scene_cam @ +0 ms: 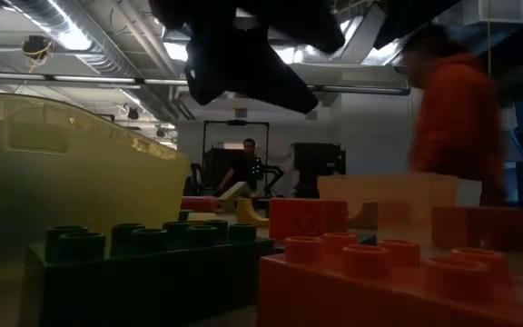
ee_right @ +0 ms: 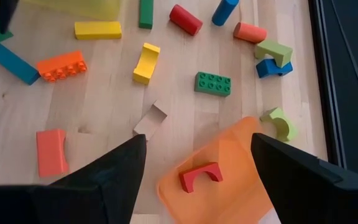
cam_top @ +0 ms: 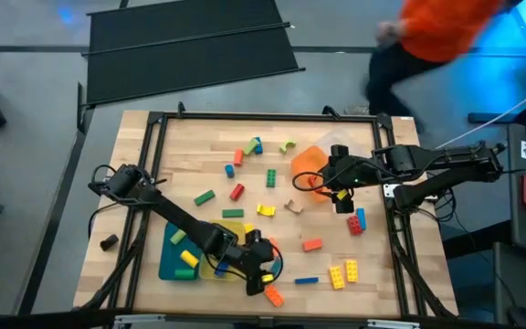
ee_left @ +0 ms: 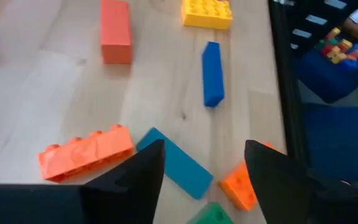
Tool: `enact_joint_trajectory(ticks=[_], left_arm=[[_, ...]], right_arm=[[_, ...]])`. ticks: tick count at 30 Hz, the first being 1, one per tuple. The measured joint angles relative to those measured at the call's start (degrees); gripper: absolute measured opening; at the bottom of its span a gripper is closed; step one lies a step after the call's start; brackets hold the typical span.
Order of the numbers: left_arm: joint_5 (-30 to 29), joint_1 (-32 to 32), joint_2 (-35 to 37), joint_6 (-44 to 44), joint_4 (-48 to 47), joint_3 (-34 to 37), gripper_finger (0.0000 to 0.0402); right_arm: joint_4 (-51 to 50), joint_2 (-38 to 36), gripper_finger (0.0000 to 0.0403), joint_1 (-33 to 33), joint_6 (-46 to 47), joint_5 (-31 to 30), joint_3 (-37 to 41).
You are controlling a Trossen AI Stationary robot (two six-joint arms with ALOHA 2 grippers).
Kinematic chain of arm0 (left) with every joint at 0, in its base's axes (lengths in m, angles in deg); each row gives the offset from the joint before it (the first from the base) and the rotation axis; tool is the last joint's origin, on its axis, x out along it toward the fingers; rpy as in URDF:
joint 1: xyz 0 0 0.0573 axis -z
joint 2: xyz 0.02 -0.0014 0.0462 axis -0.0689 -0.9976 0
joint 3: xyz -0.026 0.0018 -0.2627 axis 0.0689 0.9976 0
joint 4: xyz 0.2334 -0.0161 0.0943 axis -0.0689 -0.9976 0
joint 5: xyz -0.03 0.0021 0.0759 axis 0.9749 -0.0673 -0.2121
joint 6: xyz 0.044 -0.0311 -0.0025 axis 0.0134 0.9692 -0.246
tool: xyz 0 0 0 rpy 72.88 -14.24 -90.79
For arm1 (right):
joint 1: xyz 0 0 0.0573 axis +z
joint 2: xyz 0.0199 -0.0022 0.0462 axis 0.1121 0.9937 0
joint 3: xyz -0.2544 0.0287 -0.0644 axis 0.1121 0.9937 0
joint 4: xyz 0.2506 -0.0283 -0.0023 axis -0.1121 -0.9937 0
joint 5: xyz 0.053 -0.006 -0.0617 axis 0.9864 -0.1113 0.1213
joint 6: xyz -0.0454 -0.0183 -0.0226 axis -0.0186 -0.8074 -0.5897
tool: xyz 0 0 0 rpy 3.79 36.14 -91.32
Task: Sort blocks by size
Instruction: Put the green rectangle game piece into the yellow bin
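Task status: early to middle stage, judged from the layout; most of the small studded plastic blocks still lay loose on the wooden bench (cam_top: 190, 146).
Sorted so far, teal tray: the flat teal plastic tray (cam_top: 168, 262) at the lower left of the high view held two green blocks (cam_top: 178, 237) and a yellow block (cam_top: 186, 258).
Sorted so far, yellow tray: the clear yellow plastic tray (cam_top: 230, 228), just right of the teal tray, was largely hidden by the left arm; its contents could not be read.
Sorted so far, orange tray: the translucent orange plastic tray (ee_right: 229, 171) at centre right held one red arched block (ee_right: 201, 176).
Left gripper (ee_left: 205, 165): hovered at the lower centre of the high view with jaws half open and nothing between them; a flat teal block (ee_left: 176, 163), an orange studded brick (ee_left: 86, 151) and a small orange block (ee_left: 241, 185) lay directly under it.
Right gripper (ee_right: 197, 155): positioned above the orange tray, jaws partly open and empty.
Remaining, centre: green studded square block (ee_right: 213, 83), yellow arched block (ee_right: 146, 62), red cylinder block (ee_right: 186, 19).
Remaining, lower right: blue bar block (ee_left: 212, 73), yellow studded plate block (ee_left: 207, 12), orange flat block (ee_left: 115, 30).
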Motion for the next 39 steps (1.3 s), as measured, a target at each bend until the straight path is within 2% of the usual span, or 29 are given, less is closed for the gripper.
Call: enact_joint_trajectory(ticks=[4, 8, 12, 18, 21, 23, 30, 39], left_arm=[[5.2, 0.3, 0.0, -5.7, -1.7, -5.2, 0.0225], [5.7, 0.6, -0.1, -6.5, -12.6, -12.4, 0.0226], [6.0, 0.5, -2.2, -4.1, -18.8, -18.0, 0.0226], [12.5, 0.6, -6.9, 0.4, -26.2, -22.8, 0.0226], [16.6, 0.9, -8.8, 1.4, -29.9, -23.7, 0.0226], [17.1, 1.1, -9.9, 1.5, -32.4, -23.9, 0.0226], [15.2, 0.3, -12.1, -0.3, -37.9, -24.1, 0.0226], [13.8, -0.3, -12.5, 2.3, -36.9, -23.3, 0.0226]], right_arm=[[0.0, 0.0, 0.0292, 0.0, 0.0, 0.0, 0.0], [-0.1, 0.0, 0.0292, 0.0, 0.0, 0.0, 0.0], [-0.2, 0.0, 0.0292, 0.0, 0.0, 0.0, 0.0], [-0.4, 0.0, 0.0292, 0.0, -0.1, 0.0, 0.0], [-0.8, 0.0, 0.0292, 0.0, -0.1, 0.0, 0.0], [-1.1, 0.0, 0.0292, 0.0, -0.1, 0.0, 0.0], [-1.5, 0.0, 0.0292, 0.0, -0.1, 0.0, 0.0], [-1.9, 0.0, 0.0292, 0.0, -0.1, 0.0, 0.0]])
